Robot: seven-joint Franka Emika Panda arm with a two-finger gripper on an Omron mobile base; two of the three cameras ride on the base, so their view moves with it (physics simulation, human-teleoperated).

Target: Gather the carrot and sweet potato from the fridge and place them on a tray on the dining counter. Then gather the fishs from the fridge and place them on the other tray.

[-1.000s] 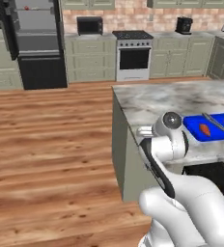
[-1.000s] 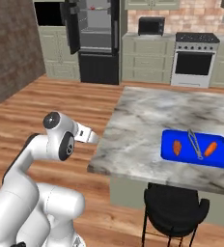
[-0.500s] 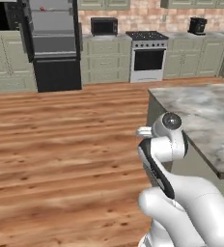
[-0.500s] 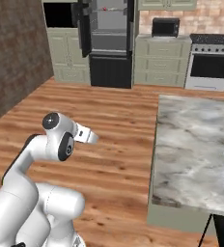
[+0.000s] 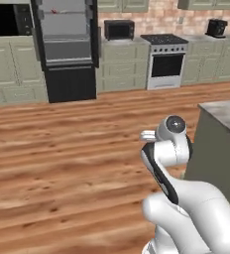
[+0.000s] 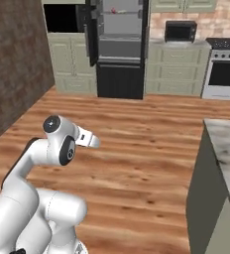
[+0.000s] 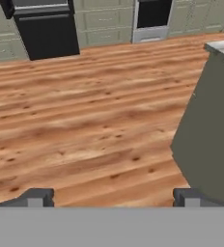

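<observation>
Tool (image 7: 114, 197) nearest: fingertips (image 7: 36, 197) set wide apart w/ nothing btwn them, just bare wood floor (image 7: 85, 125) ahead. Arm folded close over the base, hand pointing fwd and down.

Dining bench (image 5: 225, 111) sits just beside the robot on its right; one marble corner and its grey side panel show, close to the elbow. Trays, carrot and sweet potato aren't visible from here.

Step in hand, as I judge it: crossing to the fridge (image 5: 67, 47) for the fish leg of the task. To do it well: keep arm tucked while driving, line the base square on the open shelves, stop short enough that the arm can reach in w/o the doors pinching it. Keep tool spread till it's inside.

Room: floor btwn robot and fridge is open, wide lane, no stools in the path. Edges to mind: bench corner on the right when turning; dark wall (image 6: 13, 74) on the left in right base view; open fridge doors jutting out either side of the shelves.

Far end: fridge stands open, light-grey shelves lit, black drawer below. Small reddish speck on top shelf (image 6: 113, 10), poss. a fish, too small to tell. Range (image 5: 167, 59) and microwave (image 5: 119, 30) to its right along the wall cabinets.
</observation>
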